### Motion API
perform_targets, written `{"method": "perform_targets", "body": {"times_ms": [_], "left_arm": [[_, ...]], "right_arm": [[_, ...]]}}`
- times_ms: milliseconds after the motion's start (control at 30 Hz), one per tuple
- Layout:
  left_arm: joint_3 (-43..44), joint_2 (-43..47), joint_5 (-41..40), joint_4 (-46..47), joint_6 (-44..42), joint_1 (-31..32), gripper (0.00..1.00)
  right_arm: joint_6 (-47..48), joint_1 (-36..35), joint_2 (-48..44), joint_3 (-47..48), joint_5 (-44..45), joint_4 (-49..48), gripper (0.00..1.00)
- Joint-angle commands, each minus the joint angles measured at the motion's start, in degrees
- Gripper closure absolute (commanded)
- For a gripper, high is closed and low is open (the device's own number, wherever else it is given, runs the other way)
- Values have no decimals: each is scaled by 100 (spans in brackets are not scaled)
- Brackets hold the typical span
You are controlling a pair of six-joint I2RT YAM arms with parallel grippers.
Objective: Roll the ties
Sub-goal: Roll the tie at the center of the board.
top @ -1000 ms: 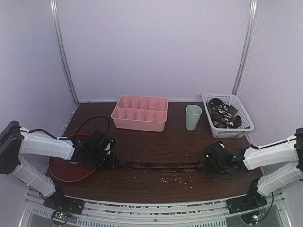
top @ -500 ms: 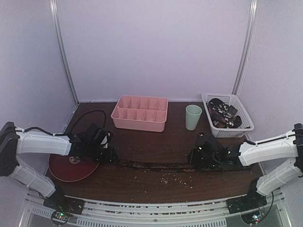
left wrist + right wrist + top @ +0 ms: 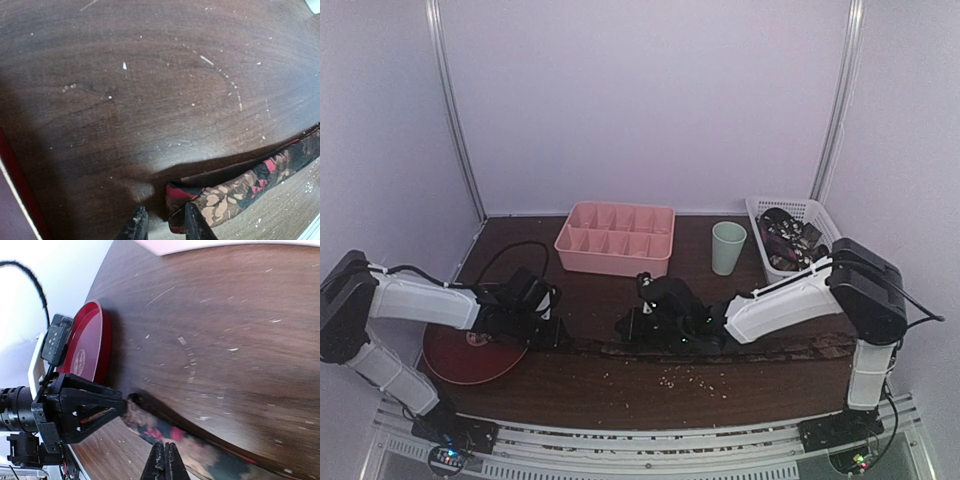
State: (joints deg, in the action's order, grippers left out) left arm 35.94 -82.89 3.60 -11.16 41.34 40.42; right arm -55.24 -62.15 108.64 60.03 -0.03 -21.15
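One tie (image 3: pixel 235 187) lies flat, unrolled, across the table (image 3: pixel 620 390). The left gripper (image 3: pixel 165 225) sits at its left end, fingers narrowly parted. The right gripper (image 3: pixel 164 460) hovers over the tie nearby, fingers pressed together. Rolling looks barely begun; next, an end must be pinched and turned.
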Motion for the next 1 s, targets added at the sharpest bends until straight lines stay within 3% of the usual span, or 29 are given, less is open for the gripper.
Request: {"method": "perform_targets", "body": {"times_ms": [0,200,467,700,900,967], "left_arm": [[-56,-199,31,285,-127,-60,74],[-124,-238,-94,246,-101,-63,79],[-100,-278,-40,266,-140,-62,85],[29,-139,118,177,-203,-66,100],[109,194,182,40,-138,-61,100],[121,304,-51,-150,-71,-61,95]], "right_arm": [[48,-119,687,606,-489,-354,100],[-30,-184,1457,1237,-837,-464,100],[-33,-185,1884,1478,-645,303,100],[-35,-189,1890,1412,-433,573,100],[-36,-191,1854,1307,-401,548,100],[-43,-185,1847,1276,-414,518,100]]}}
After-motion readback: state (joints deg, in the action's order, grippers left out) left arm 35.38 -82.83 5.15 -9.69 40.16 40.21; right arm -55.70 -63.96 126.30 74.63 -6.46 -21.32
